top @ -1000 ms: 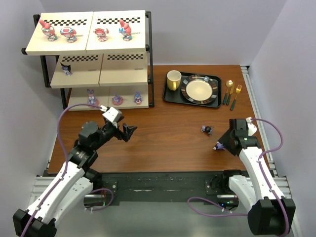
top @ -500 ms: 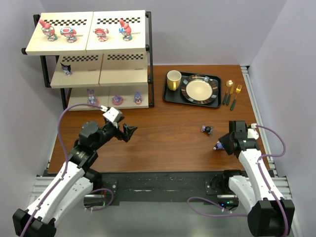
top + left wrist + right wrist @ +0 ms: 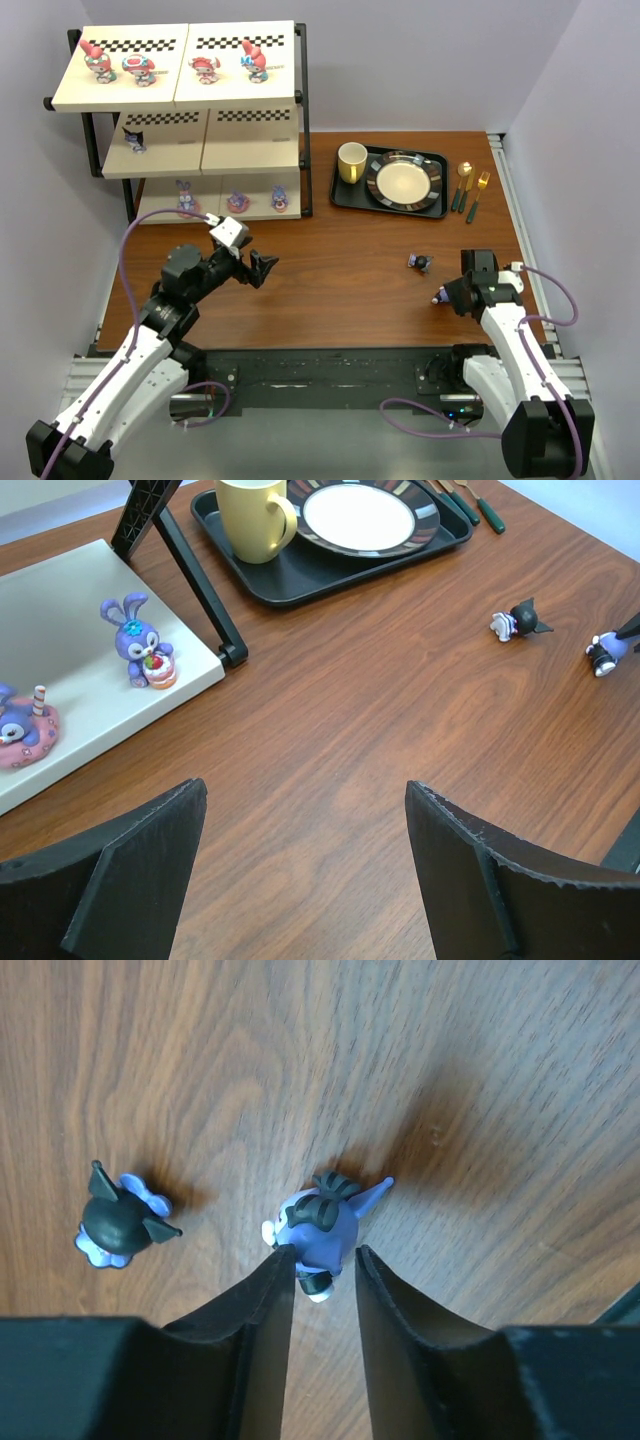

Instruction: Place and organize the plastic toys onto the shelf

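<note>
The shelf (image 3: 180, 95) stands at the back left. Several pink and red toys (image 3: 138, 68) are on its top board, one dark toy (image 3: 133, 138) on the middle board, and three purple bunnies (image 3: 237, 202) on the bottom board. My right gripper (image 3: 447, 295) (image 3: 322, 1252) is closing on a blue-purple figurine (image 3: 325, 1222) (image 3: 440, 296) that rests on the table. A dark navy toy (image 3: 420, 262) (image 3: 115, 1222) lies just left of it. My left gripper (image 3: 262, 268) (image 3: 305, 790) is open and empty over bare wood near the shelf's front corner.
A black tray (image 3: 345, 190) holds a yellow mug (image 3: 351, 161) and a plate (image 3: 404, 182) at the back centre. Gold cutlery (image 3: 470, 190) lies to its right. The shelf's bottom board (image 3: 90, 695) and frame leg (image 3: 200, 580) show in the left wrist view.
My right wrist has tipped down over the blue-purple figurine, which stays in place. The left arm has not moved.
</note>
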